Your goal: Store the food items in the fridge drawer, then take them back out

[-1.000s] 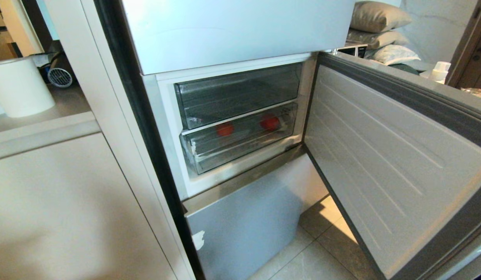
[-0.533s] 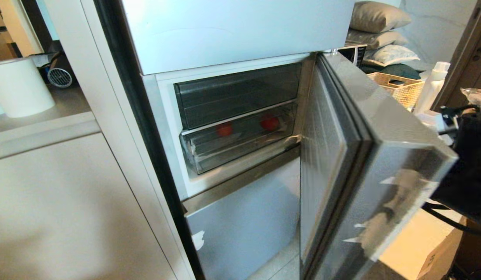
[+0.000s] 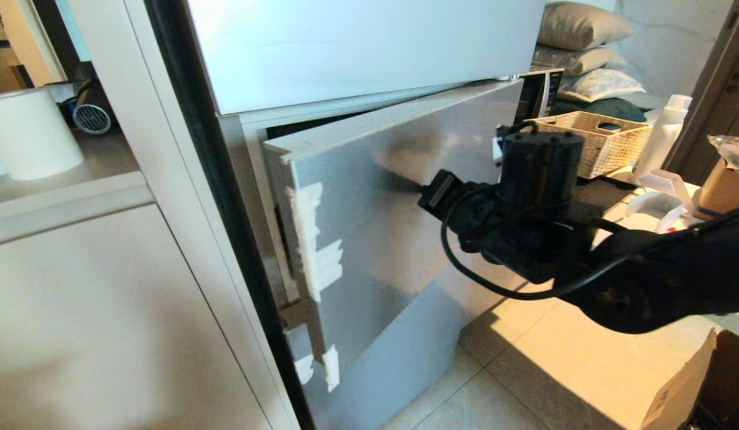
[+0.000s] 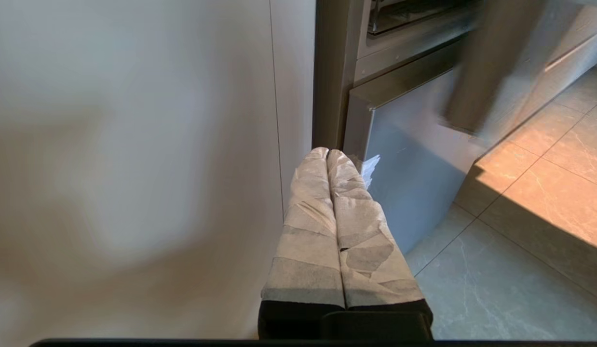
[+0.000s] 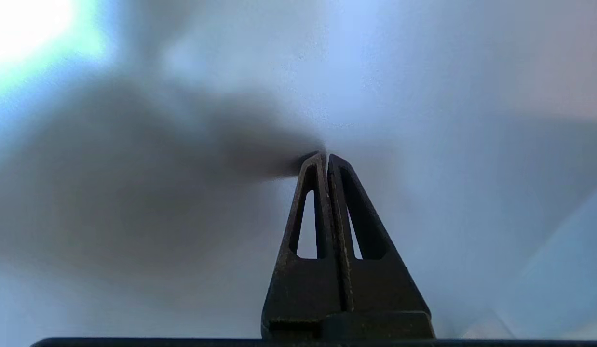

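The right claw (image 3: 418, 186), its fingers pressed together and holding nothing, had its tips against the grey-blue fridge door (image 3: 381, 239), which stood nearly shut with only a dark gap left at its top edge. Pushed off-centre like that, the tips could skid across the smooth panel, or the door could bounce back unlatched. The fridge drawer and the food items were hidden behind the door, so their look could not be told; the left claw (image 4: 327, 153), also pressed together, hung parked near the floor beside the fridge's lower panel (image 4: 414, 164).

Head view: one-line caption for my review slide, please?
Right gripper, shut, presses the fridge door almost closed; a narrow gap remains.
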Robot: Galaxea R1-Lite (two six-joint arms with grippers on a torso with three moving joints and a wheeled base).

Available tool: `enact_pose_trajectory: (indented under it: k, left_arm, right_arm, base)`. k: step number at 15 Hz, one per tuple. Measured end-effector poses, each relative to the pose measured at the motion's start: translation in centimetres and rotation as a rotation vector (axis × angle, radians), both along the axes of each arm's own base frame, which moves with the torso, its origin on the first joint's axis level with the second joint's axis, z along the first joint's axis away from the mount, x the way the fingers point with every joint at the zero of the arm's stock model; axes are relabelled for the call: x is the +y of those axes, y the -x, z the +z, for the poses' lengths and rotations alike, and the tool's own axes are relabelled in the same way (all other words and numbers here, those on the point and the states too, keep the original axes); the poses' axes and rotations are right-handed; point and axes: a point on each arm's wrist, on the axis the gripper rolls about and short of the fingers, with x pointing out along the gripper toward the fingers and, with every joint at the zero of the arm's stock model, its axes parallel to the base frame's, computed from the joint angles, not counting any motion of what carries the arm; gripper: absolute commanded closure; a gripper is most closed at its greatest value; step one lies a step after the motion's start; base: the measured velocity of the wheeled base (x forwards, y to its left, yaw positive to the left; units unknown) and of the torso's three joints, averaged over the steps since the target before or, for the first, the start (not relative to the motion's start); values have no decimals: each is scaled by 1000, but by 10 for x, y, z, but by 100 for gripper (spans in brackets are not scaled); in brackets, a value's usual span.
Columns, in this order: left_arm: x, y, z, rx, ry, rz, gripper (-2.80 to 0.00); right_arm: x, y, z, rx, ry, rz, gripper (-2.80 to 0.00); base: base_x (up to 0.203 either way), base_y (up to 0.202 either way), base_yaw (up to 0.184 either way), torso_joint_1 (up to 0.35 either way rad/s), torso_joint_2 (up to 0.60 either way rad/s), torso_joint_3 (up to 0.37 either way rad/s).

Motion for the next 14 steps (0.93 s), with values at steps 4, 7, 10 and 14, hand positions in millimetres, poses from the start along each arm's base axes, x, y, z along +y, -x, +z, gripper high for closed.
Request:
enact_pose_trajectory:
  k: [4,7,10,14]
  left_arm:
    - [0,0,0,0,0,0,0]
    - [0,0,0,0,0,0,0]
    - [0,0,0,0,0,0,0]
    - [0,0,0,0,0,0,0]
  right_arm:
    - [8,0,-17,16,70,9,0]
    - [-16,29,-19,-3,144,-3,0]
    - [-57,78,-19,-40,281,-75,0]
    - [-145,154,-29,-120,507,-207,0]
  base:
    - [0,0,0,0,0,0]
    - [0,0,0,0,0,0]
    - [0,0,0,0,0,0]
    - [0,0,0,0,0,0]
